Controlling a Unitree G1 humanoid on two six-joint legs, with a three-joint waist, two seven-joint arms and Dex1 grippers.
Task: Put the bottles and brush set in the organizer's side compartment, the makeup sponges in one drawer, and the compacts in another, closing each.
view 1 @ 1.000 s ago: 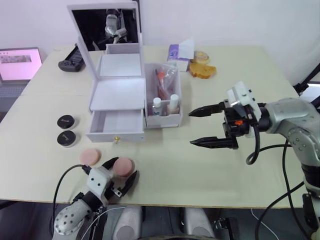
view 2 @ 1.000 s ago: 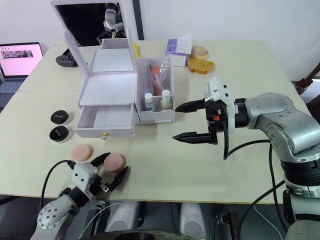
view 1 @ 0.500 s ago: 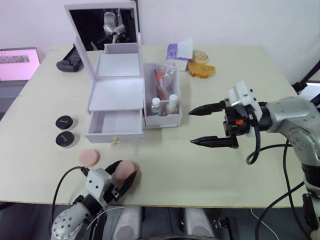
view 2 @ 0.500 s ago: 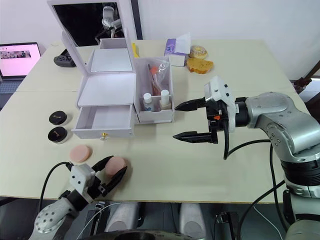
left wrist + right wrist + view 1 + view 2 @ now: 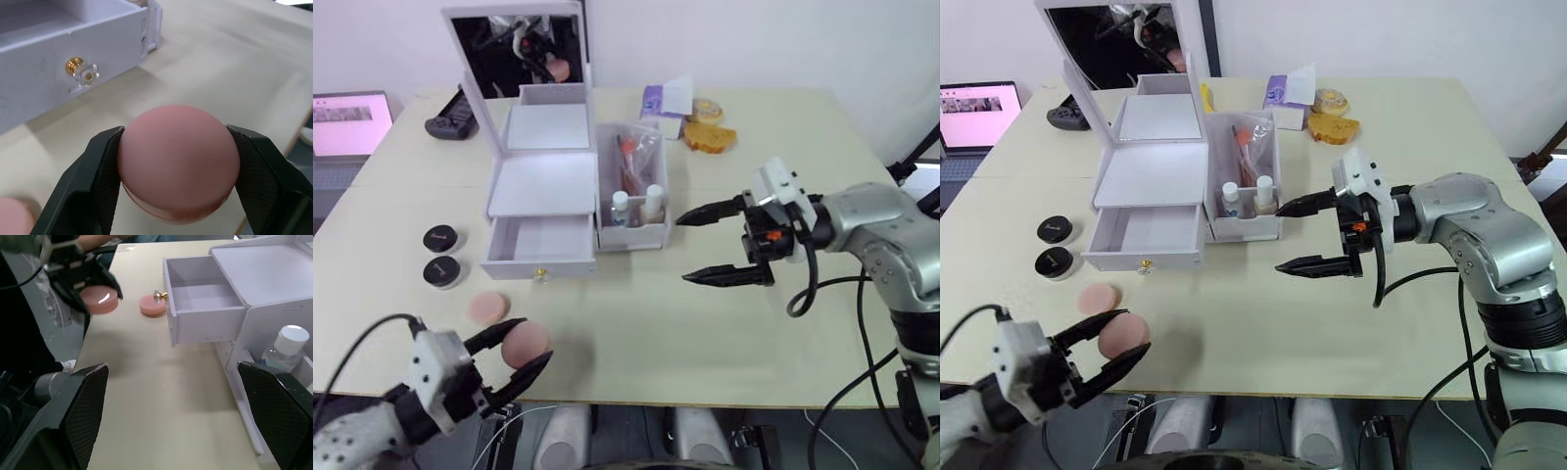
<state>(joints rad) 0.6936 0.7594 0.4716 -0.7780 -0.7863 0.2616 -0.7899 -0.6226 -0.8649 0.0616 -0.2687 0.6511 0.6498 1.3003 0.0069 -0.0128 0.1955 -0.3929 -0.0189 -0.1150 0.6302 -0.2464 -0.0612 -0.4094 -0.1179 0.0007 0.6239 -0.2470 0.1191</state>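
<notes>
My left gripper (image 5: 514,345) is shut on one pink makeup sponge (image 5: 525,343), held above the table's front edge; in the left wrist view the sponge (image 5: 178,161) sits squeezed between both fingers. The other sponge (image 5: 488,307) lies on the table in front of the open lower drawer (image 5: 540,240) of the white organizer (image 5: 548,181). Two black compacts (image 5: 440,238) (image 5: 441,271) lie left of the drawer. The side compartment (image 5: 632,235) holds two bottles (image 5: 620,208) (image 5: 652,203) and the brush set (image 5: 632,162). My right gripper (image 5: 707,245) hangs open and empty, just right of the compartment.
The organizer's mirror lid (image 5: 519,49) stands upright at the back. A purple tissue pack (image 5: 661,101) and pastries (image 5: 708,135) lie behind the compartment. A black controller (image 5: 448,125) and a laptop (image 5: 350,122) are at the far left.
My left gripper has lifted the pink sponge off the table and drawn it back toward the front edge. The right gripper has edged slightly closer to the organizer.
</notes>
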